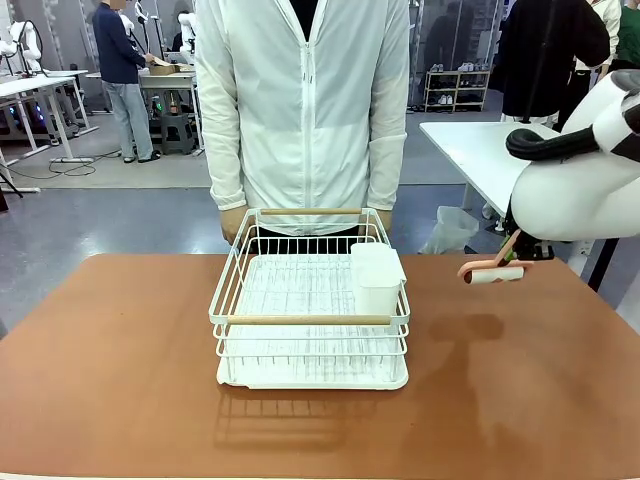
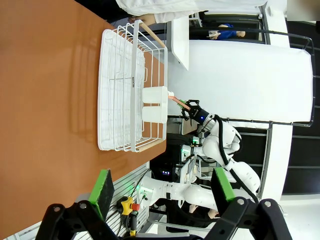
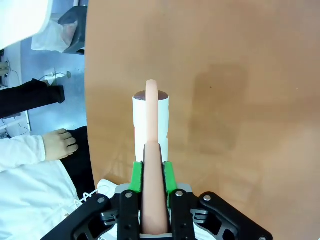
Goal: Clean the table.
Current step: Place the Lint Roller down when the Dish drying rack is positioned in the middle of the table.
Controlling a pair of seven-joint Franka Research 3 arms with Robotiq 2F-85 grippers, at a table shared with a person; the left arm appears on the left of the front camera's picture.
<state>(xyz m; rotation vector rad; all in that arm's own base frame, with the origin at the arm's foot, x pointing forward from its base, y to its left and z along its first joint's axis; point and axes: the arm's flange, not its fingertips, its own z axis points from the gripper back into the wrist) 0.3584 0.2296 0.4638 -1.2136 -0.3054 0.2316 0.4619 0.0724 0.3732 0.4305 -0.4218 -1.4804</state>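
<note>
We see a reddish-brown surface [image 1: 120, 380] spread across the foreground, a white dish rack [image 1: 310, 310] at its centre. Our right gripper [image 3: 150, 172] clamps the pink handle of a lint roller [image 3: 150, 120] above the surface's right side. Our left gripper [image 2: 160, 187] stands wide, holding nothing.

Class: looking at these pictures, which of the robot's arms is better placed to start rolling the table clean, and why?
The right. Its tool is shut on the pink-handled white lint roller, above the reddish-brown table. The left tool hangs open, holding nothing.
</note>
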